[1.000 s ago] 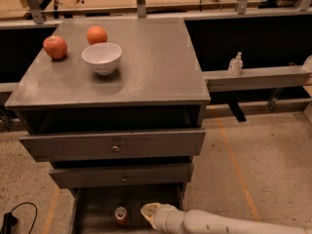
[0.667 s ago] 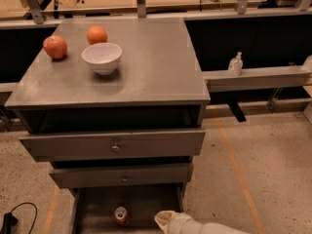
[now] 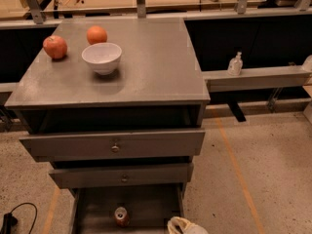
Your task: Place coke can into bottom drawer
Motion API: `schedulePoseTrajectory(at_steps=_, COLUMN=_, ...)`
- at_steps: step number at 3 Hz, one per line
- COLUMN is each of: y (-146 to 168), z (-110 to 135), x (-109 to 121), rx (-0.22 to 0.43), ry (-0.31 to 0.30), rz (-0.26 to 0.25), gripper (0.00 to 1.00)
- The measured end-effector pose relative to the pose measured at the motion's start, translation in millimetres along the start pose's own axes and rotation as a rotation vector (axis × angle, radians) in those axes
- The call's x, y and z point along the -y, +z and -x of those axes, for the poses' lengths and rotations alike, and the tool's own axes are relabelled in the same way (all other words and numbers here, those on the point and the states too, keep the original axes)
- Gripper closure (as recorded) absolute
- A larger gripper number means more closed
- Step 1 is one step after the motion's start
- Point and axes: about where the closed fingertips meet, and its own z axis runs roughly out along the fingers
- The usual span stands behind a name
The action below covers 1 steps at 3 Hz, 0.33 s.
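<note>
The coke can stands upright on the grey floor of the open bottom drawer, near its front middle. Its silver top faces up. My gripper shows only as a pale tip at the bottom edge of the camera view. It is to the right of the can, by the drawer's front right corner, apart from the can and holding nothing that shows.
Two shallower drawers with round knobs sit partly open above. On the cabinet top stand a white bowl, an orange and a red apple. A rail with a small bottle runs right. A black cable lies on the floor left.
My arm has drawn back toward the bottom right, out of the drawer, until only its tip shows. The can stays standing in the drawer.
</note>
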Motion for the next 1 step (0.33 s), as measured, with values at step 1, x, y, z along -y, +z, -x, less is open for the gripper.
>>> schedulePoseTrajectory(at_steps=1, y=-9.6, z=36.0, x=8.7, rx=0.034, ry=-0.09, rz=-0.055, gripper=0.74)
